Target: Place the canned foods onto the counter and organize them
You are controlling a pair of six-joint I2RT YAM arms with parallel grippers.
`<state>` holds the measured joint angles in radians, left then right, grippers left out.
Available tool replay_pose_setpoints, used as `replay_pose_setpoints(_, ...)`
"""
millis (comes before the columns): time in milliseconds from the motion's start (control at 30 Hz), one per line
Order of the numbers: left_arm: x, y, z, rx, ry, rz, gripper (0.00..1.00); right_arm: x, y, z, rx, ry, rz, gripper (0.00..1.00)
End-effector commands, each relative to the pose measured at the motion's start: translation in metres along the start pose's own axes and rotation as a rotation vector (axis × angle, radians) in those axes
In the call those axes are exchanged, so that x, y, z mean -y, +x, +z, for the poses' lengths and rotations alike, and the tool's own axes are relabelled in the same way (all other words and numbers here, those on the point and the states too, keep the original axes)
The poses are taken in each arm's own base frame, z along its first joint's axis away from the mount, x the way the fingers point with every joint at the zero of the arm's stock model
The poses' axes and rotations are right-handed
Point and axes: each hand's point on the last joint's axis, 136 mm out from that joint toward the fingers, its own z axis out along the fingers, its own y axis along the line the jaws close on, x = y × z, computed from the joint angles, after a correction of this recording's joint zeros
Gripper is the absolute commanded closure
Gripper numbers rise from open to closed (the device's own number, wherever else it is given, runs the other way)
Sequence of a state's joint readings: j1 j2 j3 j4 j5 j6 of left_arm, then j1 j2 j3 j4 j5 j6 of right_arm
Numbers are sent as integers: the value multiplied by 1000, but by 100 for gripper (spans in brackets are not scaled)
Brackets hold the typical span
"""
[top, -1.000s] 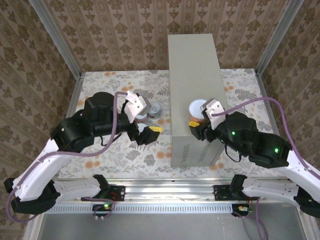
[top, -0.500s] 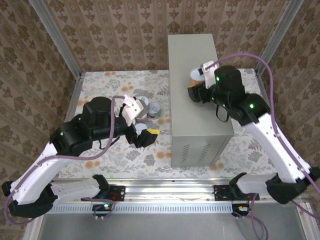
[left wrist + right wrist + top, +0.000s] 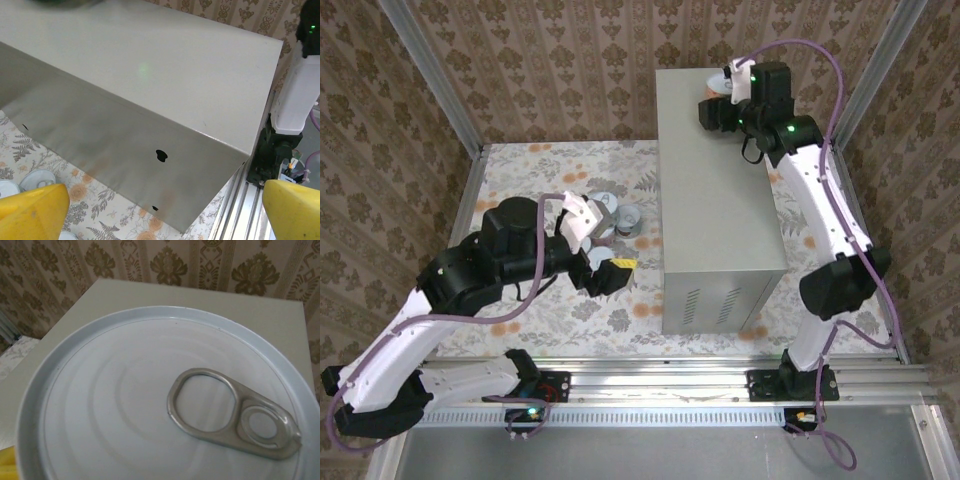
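Observation:
The counter [image 3: 710, 190] is a tall light-grey box standing on the floral floor. At its far end my right gripper [image 3: 710, 100] is shut on a can [image 3: 717, 80] with an orange-brown label. In the right wrist view that can's white pull-tab lid [image 3: 150, 400] sits over the counter top [image 3: 200, 295], and a yellow finger [image 3: 4, 465] shows at its left rim. Whether the can rests on the top I cannot tell. My left gripper [image 3: 613, 272] stands open and empty high beside the counter's left wall [image 3: 125, 135]. At least three more cans [image 3: 626, 222] stand on the floor around it, their lids [image 3: 36, 178] visible.
Metal frame posts [image 3: 430, 80] and patterned walls close in the cell on both sides. A rail [image 3: 660, 385] runs along the near edge. The near end of the counter has vent slots [image 3: 715, 300]. The right arm's white link [image 3: 297, 95] rises past the counter's corner.
My right arm has swung the can from the counter's near end along its top to the far end. The left arm has barely moved and stays open.

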<state>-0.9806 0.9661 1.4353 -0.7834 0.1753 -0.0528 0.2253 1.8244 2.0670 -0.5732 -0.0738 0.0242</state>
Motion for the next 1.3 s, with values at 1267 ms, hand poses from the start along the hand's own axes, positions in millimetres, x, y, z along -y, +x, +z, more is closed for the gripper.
replay_pose_setpoints(1267,-3,6,-8,51,-25,-46,0,30,-21,7,-5,44,51,23)
